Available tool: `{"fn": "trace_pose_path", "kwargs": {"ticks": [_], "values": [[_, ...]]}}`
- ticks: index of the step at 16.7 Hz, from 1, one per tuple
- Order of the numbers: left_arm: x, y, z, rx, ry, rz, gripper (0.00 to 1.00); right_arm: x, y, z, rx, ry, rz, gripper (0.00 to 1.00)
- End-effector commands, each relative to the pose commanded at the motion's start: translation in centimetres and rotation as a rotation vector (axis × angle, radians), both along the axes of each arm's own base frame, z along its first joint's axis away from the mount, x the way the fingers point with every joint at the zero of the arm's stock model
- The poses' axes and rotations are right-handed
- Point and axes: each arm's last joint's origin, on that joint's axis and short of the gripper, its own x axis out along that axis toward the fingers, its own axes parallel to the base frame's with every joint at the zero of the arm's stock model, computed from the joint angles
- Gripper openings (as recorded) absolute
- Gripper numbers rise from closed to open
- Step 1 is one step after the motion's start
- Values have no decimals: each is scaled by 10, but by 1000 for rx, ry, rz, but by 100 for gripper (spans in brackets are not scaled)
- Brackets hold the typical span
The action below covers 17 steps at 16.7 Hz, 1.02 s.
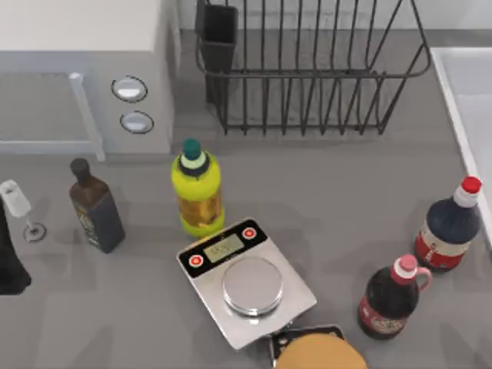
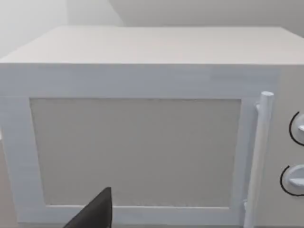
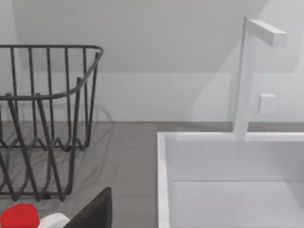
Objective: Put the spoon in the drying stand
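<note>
Drying stand: a large black wire dish rack [image 1: 307, 73] stands at the twelve o'clock edge of the grey table [image 1: 323, 200] in the top view, with upright bars and flared sides. Its black rectangular utensil cup [image 1: 217, 38] sits at the rack's ten o'clock corner. The right wrist view shows one flared end of the rack [image 3: 47, 118] on the table.

Spoon: I cannot pick out a spoon anywhere.

Left arm: a dark shape [image 1: 11, 257] sits at the nine o'clock edge of the top view, just beside a small wine glass [image 1: 19, 206]. One dark fingertip [image 2: 92, 213] pokes into the left wrist view, facing the microwave door [image 2: 135, 152]. Whether the fingers are apart or closed cannot be told, and nothing is seen in their hold.

Right arm: one dark fingertip [image 3: 92, 213] shows in the right wrist view, near a red bottle cap [image 3: 19, 216]. Its opening cannot be told either.

Microwave: a white microwave [image 1: 84, 69] fills the ten o'clock corner, with two round dials [image 1: 129, 89].

Sink: a white basin [image 1: 473, 108] lies at two to three o'clock, with a white tap [image 3: 247, 76] behind it.

Table centre: a steel kitchen scale [image 1: 246, 280] at six o'clock, a yellow bottle with a green cap [image 1: 197, 188] just beside it at its eleven o'clock.

Other bottles: a dark square bottle [image 1: 96, 207] at eight o'clock; two dark red-labelled bottles, one [image 1: 392, 296] at five o'clock and one [image 1: 450, 227] at four o'clock.

Bottom edge: a round tan object [image 1: 319, 352] at six o'clock.
</note>
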Motion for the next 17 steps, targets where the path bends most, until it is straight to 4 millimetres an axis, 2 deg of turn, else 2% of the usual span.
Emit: {"fn": "trace_pose_path", "kwargs": {"ticks": [4, 7, 12, 17], "values": [[0, 0, 0, 0, 0, 0, 100, 0, -2, 5, -19, 34, -19, 100], [0, 0, 0, 0, 0, 0, 100, 3, -9, 19, -78, 168, -73, 100], [0, 0, 0, 0, 0, 0, 100, 27, -32, 40, -159, 630, -156, 100], [0, 0, 0, 0, 0, 0, 100, 62, -75, 39, -116, 1168, -135, 100]]}}
